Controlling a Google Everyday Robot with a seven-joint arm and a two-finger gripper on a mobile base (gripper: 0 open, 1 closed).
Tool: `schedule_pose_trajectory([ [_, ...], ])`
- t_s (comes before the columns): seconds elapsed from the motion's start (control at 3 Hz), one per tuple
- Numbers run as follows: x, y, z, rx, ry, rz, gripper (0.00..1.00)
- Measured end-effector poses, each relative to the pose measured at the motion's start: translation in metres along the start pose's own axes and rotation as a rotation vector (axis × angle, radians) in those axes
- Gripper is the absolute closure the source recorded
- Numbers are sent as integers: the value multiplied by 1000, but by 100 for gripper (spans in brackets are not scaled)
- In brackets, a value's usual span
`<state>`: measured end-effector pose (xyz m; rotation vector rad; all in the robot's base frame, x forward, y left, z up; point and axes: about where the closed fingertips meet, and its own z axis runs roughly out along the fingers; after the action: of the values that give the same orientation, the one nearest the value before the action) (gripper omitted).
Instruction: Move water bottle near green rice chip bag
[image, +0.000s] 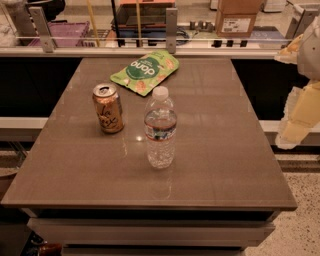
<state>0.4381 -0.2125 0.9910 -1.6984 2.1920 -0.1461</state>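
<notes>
The water bottle (160, 128), clear ribbed plastic with a white cap and a label band, stands upright near the middle of the brown table (220, 150). The green rice chip bag (145, 71) lies flat at the table's far edge, behind the bottle and apart from it. My gripper (299, 116), pale and blurred, hangs at the right edge of the view, beyond the table's right side and well away from the bottle. It holds nothing that I can see.
A tan-gold soda can (108, 107) stands upright left of the bottle. A glass railing with metal posts (171, 30) runs behind the table. Cardboard boxes (239, 17) stand beyond it.
</notes>
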Motion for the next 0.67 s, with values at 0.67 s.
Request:
schedule_pose_trajectory([
  [0.67,-3,1,-3,-1,-47,9,0],
])
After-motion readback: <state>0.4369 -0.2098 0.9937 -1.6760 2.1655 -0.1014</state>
